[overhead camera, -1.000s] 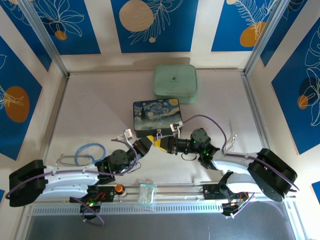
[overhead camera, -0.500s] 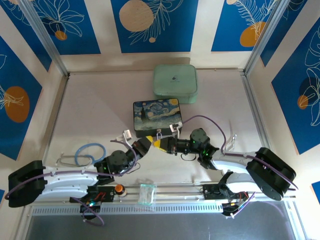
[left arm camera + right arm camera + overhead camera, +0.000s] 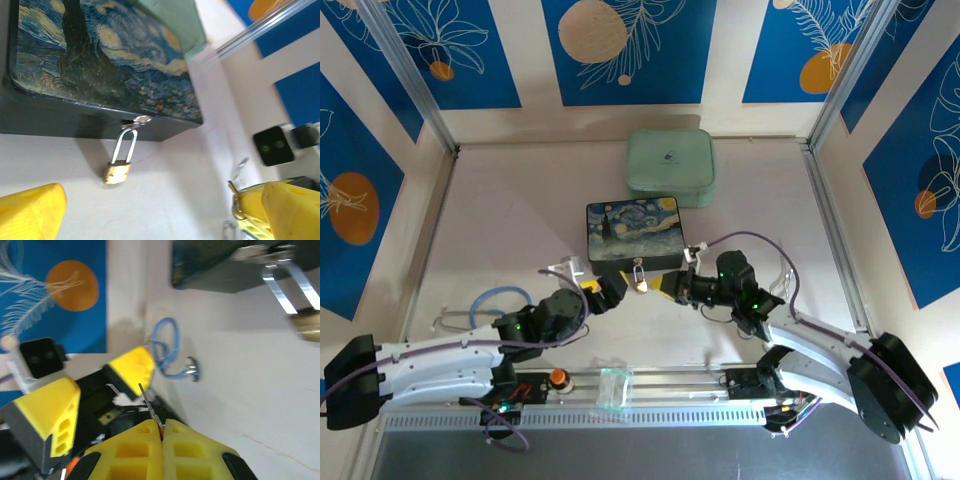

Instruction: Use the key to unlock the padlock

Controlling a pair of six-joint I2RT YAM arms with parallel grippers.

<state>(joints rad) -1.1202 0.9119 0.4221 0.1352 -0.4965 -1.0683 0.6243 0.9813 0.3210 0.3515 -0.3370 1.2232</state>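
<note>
The tiny brass padlock (image 3: 639, 276) hangs by its silver shackle from the front latch of the painted tin box (image 3: 635, 232). In the left wrist view the padlock (image 3: 117, 171) hangs free with nothing touching it. My right gripper (image 3: 670, 287) sits just right of it, shut on the thin silvery key (image 3: 150, 407). The key's blade sticks out past the yellow pads towards my left gripper (image 3: 90, 390). The key (image 3: 233, 194) shows again low on the right. My left gripper (image 3: 605, 293) stands open just left of the padlock (image 3: 307, 325).
A mint-green case (image 3: 670, 167) lies behind the tin box. A blue cable loop (image 3: 500, 300) lies left of my left arm, with a round silver knob (image 3: 192, 371) by it. An orange button (image 3: 558, 377) and a clear plastic piece (image 3: 613, 387) sit on the front rail.
The two grippers, close together under the padlock before, have drawn apart. The left arm swung back to the left, the right gripper backed off to the right, still holding the key.
</note>
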